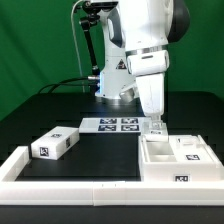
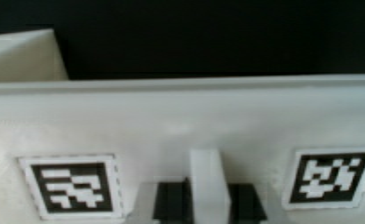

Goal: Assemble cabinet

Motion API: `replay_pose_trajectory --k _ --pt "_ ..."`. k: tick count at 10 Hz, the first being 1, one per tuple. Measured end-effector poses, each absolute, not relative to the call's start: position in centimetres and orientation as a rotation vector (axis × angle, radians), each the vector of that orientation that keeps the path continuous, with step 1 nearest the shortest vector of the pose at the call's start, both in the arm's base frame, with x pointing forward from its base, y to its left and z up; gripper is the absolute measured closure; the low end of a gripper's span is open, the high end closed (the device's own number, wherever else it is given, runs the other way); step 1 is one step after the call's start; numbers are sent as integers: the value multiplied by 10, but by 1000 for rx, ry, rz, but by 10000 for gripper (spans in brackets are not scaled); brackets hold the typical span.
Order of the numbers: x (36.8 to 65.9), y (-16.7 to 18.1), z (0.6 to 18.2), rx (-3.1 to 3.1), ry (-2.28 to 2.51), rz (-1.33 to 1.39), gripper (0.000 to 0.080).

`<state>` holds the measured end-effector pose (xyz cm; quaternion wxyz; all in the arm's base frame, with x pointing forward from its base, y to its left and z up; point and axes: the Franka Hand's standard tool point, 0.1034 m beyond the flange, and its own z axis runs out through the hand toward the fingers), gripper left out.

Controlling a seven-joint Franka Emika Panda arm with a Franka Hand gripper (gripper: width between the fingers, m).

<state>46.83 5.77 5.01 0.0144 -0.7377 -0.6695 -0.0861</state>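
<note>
border rail foremost | hand pointing down at cabinet rear wall

- The arm is glossy white, made of fat, rounded shells.
- Dark bands show where the shells meet at the joints.
- A dark grey round cap closes one upper joint.
- A small dark marking sits on the lower link, too small to read.
- The base looks white like the shells.
- A thin black cable runs off from the base to the exterior view's left.
- The gripper has a boxy white body and two slim fingers.
- In the wrist view the fingers look black, square-edged and blurred.
</note>
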Motion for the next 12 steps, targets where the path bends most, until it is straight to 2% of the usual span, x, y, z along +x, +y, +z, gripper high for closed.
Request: replay_pose_trajectory --k 12 --pt "485 58 51 -2297 -2077 -270 729"
